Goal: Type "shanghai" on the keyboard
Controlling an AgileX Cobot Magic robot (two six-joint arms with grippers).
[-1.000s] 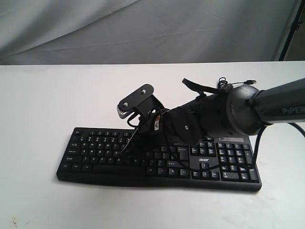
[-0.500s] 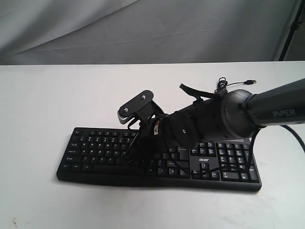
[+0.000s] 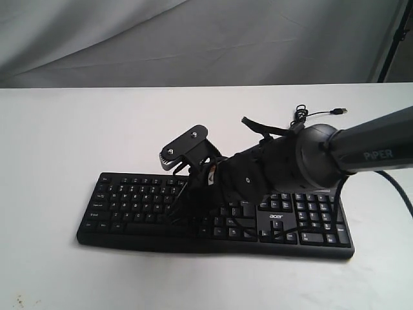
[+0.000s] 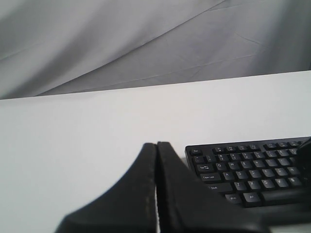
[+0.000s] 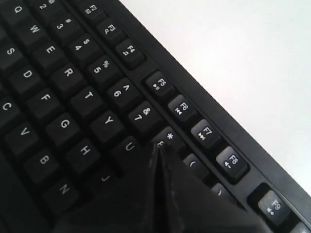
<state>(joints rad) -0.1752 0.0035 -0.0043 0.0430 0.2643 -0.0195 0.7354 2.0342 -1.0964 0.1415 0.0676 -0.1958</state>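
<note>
Black and clenched on nothing, the right hand (image 5: 158, 149) has its joined tip down among the keys of the keyboard (image 3: 129, 205), beside 8 and U; whether it presses a key cannot be told, since the tip hides what lies under it. Closed and empty too, the left hand (image 4: 156, 182) hangs over the white table (image 3: 58, 142) near the keyboard's Esc end; the keyboard lies flat on the table, its middle hidden by the right arm in the exterior view, where the fingertips are lost against black keys.
</note>
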